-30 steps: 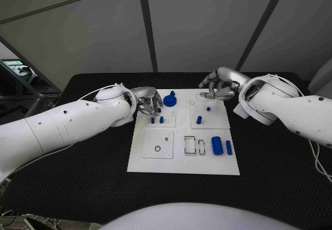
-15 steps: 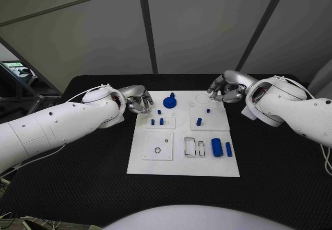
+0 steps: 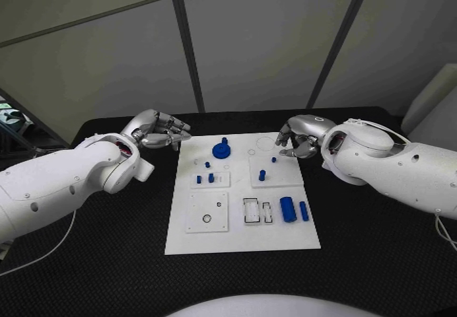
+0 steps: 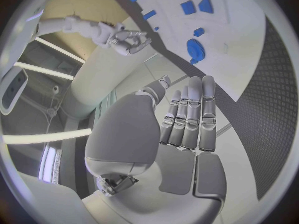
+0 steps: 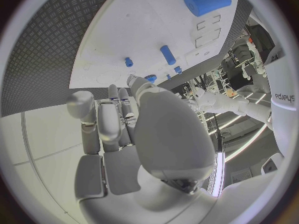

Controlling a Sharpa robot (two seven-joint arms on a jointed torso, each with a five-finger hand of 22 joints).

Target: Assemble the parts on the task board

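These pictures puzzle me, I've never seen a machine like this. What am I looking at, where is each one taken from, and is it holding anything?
It is a robot with two white arms, each ending in a silver hand. The square picture looks down from a camera on its head: the left hand comes in from the picture's left, the right hand from its right. Between them, on a black table, lies a white task board carrying small blue parts: a round gear-like piece, short pegs and two cylinders. The two round pictures come from fisheye cameras at the wrists, looking past each hand's palm and fingers toward the board; straight edges bend in them. Neither hand appears to hold anything: the left hand's fingers lie fairly straight, while the right hand's are curled in just above the board's far edge.
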